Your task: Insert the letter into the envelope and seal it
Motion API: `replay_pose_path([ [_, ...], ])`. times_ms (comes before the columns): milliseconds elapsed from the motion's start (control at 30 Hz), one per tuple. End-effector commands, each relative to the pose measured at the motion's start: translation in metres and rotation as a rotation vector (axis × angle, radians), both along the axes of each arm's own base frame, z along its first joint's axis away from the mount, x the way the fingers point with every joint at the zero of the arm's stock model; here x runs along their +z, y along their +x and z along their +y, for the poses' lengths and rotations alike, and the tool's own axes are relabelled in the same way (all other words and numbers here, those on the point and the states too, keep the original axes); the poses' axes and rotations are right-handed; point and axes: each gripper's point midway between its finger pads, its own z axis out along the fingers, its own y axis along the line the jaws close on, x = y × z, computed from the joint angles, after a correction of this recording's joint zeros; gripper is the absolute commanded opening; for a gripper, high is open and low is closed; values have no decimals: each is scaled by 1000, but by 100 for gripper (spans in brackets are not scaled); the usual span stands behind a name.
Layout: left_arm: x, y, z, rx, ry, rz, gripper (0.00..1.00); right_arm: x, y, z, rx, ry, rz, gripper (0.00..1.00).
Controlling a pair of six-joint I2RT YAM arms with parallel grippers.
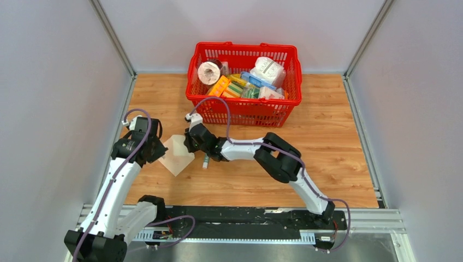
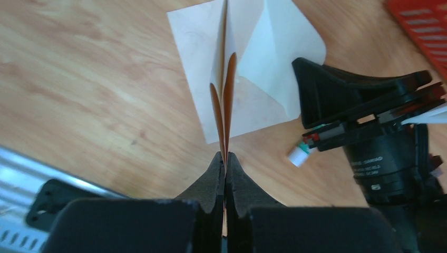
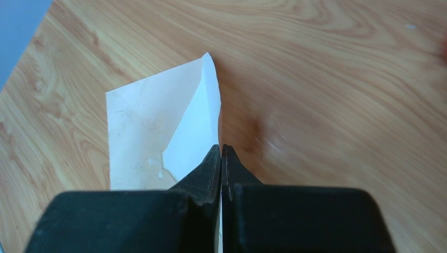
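Observation:
The tan envelope (image 1: 176, 155) lies on the wooden table between my two grippers. My left gripper (image 1: 159, 154) is shut on the folded letter. In the left wrist view the letter (image 2: 253, 105) runs edge-on out of the shut left gripper (image 2: 225, 158), its two layers bowed apart. My right gripper (image 1: 188, 144) is shut on the envelope's paler triangular flap (image 3: 197, 121), which stands lifted at the right gripper's tips (image 3: 221, 150) in the right wrist view.
A red basket (image 1: 240, 101) full of groceries stands just behind the grippers, and its corner shows in the left wrist view (image 2: 421, 26). A small white-and-green glue stick (image 1: 206, 161) lies on the table right of the envelope, under the right wrist.

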Motion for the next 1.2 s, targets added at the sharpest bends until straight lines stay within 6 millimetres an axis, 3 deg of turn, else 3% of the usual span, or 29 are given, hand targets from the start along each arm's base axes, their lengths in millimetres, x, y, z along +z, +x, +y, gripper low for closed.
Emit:
replay_pose_path([
  [0, 33, 29, -58, -227, -253, -169, 0, 111, 0, -44, -140, 94, -122, 0],
  [133, 66, 40, -117, -391, -546, -290, 0, 144, -18, -108, -231, 35, -135, 0],
  [167, 72, 41, -128, -409, -592, -294, 0, 146, -22, -124, -251, 17, -134, 0],
  [200, 81, 43, -145, -469, -624, -309, 0, 165, -27, -138, -269, 35, -149, 0],
  [267, 98, 43, -169, -532, -639, -326, 0, 181, -35, -165, -304, 29, -164, 0],
  [367, 126, 43, -204, -599, -678, -388, 0, 189, -47, -204, -351, -9, -165, 0],
  [500, 136, 39, -247, -643, -752, -403, 0, 202, -58, -246, -432, -3, -175, 0],
  [700, 116, 29, -303, -698, -793, -360, 0, 195, -70, -309, -559, -109, -197, 0],
  [833, 85, 34, -335, -726, -802, -289, 0, 183, -77, -337, -620, -155, -197, 0],
  [967, 59, 38, -357, -733, -832, -223, 0, 169, -81, -349, -649, -154, -188, 0],
  [1167, 41, 40, -368, -729, -864, -189, 0, 146, -83, -349, -657, -181, -173, 0],
])
